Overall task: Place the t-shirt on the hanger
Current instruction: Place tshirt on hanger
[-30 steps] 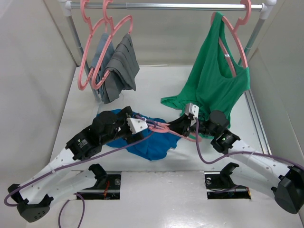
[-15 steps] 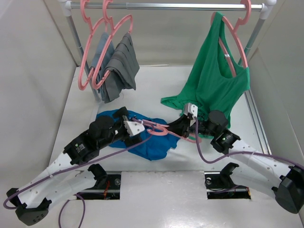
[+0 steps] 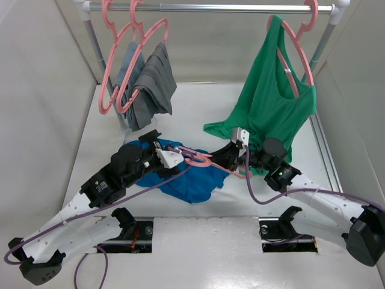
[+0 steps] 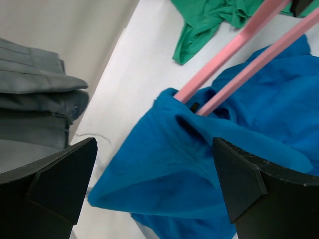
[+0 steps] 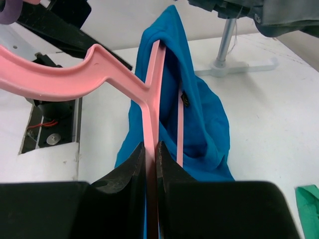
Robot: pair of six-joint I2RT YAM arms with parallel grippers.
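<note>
left gripper [image 3: 170, 158]: at the t-shirt's left edge, jaws spread wide, gripping nothing (your left wrist view shows blue cloth lying between the fingers, neither pad pressing it).
t-shirt [image 3: 194, 182]: crumpled on the table [image 3: 198, 111], between your two grippers; one hem or opening is lifted where the pink bars go in.
hanger [image 3: 200, 161]: lying across the t-shirt's upper edge, one shoulder end pushed inside the cloth, hook and other shoulder outside.
right gripper [image 3: 232, 158]: just right of the t-shirt, fingers closed tight on the hanger's bar and carrying it.
green tank top [image 3: 274, 102]: up and right of the t-shirt, hanging clear of it.
done so far: you have the hanger in hand and, as far as I can judge, its first shoulder threaded in.
left to do: the second shoulder looks unthreaded and the t-shirt is not spread over the hanger; which opening was entered, I cannot tell.
</note>
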